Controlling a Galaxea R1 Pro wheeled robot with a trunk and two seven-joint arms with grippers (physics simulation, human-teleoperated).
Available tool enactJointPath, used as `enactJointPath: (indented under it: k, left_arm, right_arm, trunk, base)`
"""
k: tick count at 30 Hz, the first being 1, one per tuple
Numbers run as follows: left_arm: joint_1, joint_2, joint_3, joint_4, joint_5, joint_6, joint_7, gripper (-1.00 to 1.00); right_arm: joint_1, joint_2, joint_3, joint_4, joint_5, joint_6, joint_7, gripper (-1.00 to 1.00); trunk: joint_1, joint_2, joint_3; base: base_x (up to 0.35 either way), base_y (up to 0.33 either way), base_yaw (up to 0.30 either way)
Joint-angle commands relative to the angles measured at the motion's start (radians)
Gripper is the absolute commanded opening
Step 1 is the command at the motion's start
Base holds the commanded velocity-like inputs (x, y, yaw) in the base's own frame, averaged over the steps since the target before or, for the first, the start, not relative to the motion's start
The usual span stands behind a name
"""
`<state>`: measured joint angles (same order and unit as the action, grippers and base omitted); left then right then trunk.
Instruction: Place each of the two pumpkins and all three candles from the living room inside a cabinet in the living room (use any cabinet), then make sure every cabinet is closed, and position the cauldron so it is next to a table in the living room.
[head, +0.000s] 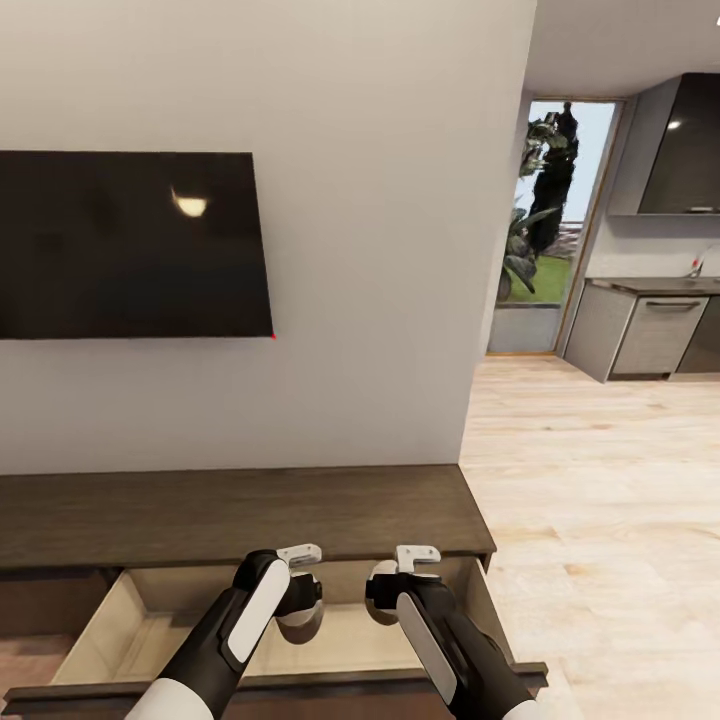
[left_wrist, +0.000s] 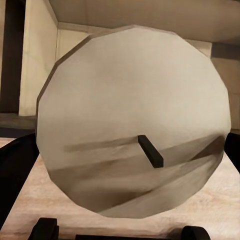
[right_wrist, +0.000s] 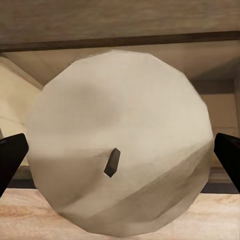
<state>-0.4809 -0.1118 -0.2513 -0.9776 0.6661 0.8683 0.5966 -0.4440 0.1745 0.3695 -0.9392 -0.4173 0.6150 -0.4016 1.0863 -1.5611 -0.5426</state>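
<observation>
Hovering side by side over the open cabinet (head: 240, 515) drawer: left pincer (head: 300, 600) and right pincer (head: 385, 590), each clamped on a candle (left_wrist: 132, 125). Wrist views show flat tops with dark wicks; right candle (right_wrist: 120, 145) likewise.

candles: 2, one (left_wrist: 132, 122) in my left jaws, one (right_wrist: 120, 145) in my right
cabinet (head: 240, 515): 1
open drawers (head: 120, 625): 1
TV (head: 130, 245): 1

Low dark-brown cabinet (head: 240, 515) against the wall, below the television (head: 130, 245); its right drawer (head: 110, 620) stands open.
</observation>
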Motion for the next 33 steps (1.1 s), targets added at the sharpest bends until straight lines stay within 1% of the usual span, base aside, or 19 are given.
enactJointPath:
  k: [1,8,33]
  left_arm:
    - [-0.001,0.000,-0.002,-0.001,0.009,0.002,0.012,-1.00]
    - [-0.001,0.000,-0.001,-0.001,0.009,0.002,0.012,-1.00]
    - [-0.001,0.000,-0.003,-0.001,0.008,0.002,0.012,-1.00]
  right_arm:
    - [-0.001,0.000,0.002,-0.001,-0.009,0.002,-0.010,-1.00]
    - [-0.001,0.000,0.002,0.015,-0.009,0.000,-0.010,-1.00]
    - [-0.001,0.000,0.002,0.015,-0.010,0.000,-0.010,-1.00]
  trunk:
    - [0.004,-0.008,-0.004]
    - [0.031,-0.057,-0.026]
    - [0.127,-0.232,-0.105]
  base:
    - [0.000,0.000,0.000]
    - [0.000,0.000,0.000]
    - [0.000,0.000,0.000]
